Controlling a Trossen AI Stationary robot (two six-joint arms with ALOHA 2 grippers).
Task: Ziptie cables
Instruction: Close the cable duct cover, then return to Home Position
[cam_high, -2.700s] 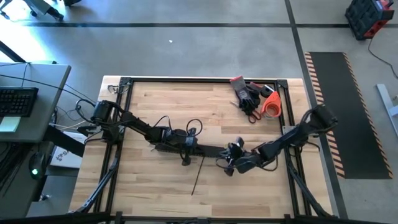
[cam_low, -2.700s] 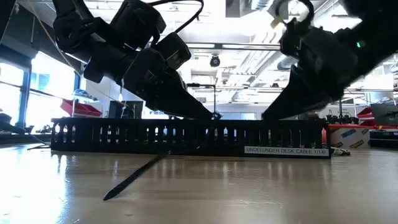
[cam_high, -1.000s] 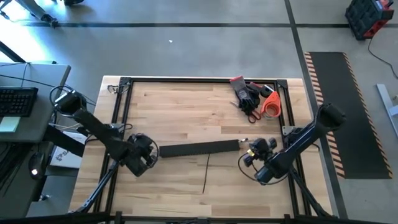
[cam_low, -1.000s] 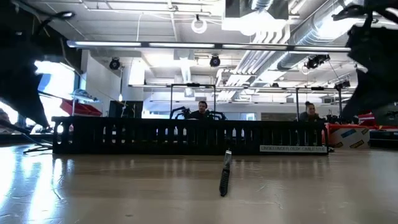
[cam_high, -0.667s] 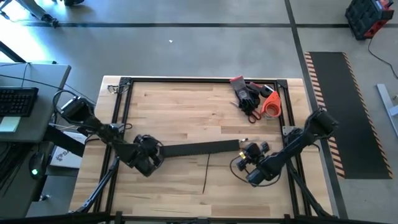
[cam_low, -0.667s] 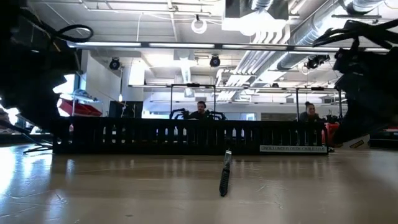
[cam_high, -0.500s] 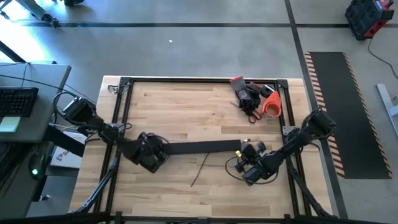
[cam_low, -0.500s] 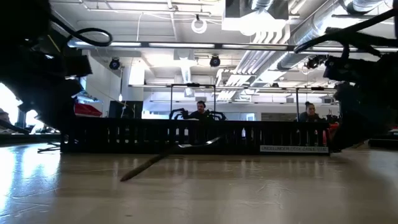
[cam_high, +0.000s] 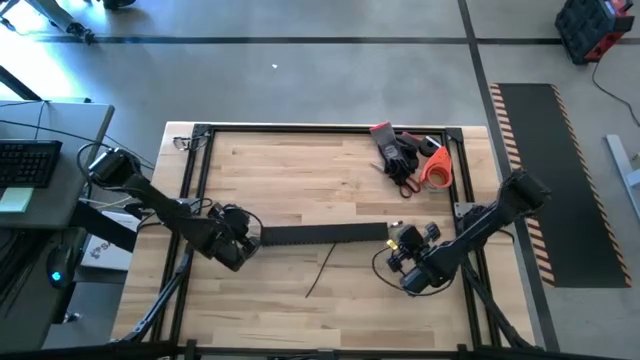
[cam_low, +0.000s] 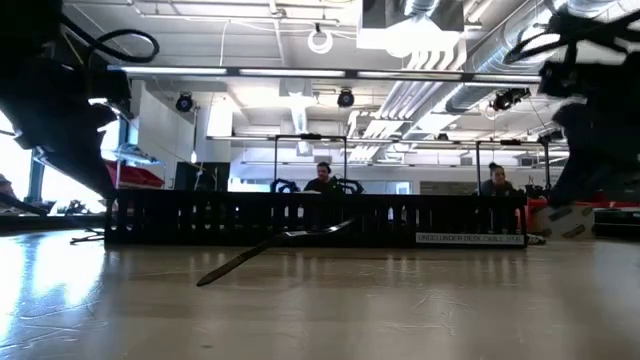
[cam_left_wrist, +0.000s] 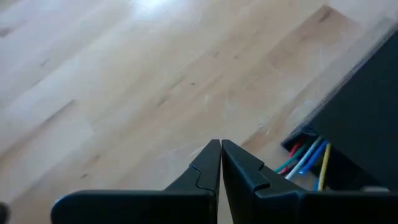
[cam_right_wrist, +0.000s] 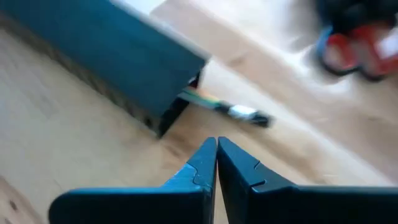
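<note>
Both end effectors closed, empty: left end effector (cam_left_wrist: 220, 163), right end effector (cam_right_wrist: 216, 160)

The right tool (cam_right_wrist: 216, 152), its two dark fingers pressed together, hangs over the pale wooden tabletop (cam_right_wrist: 74, 149). A long dark slotted rail (cam_right_wrist: 106, 50) crosses the upper left; thin coloured cables (cam_right_wrist: 227, 107) stick out of its open end.

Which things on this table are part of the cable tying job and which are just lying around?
For the job:
- cables, ends poking out of the black slotted rail
- black zip tie, caught in the rail, its tail sticking out in front
- left end effector and right end effector, both shut, one near each rail end

Lying about:
- black gloves
- orange-handled tool
</note>
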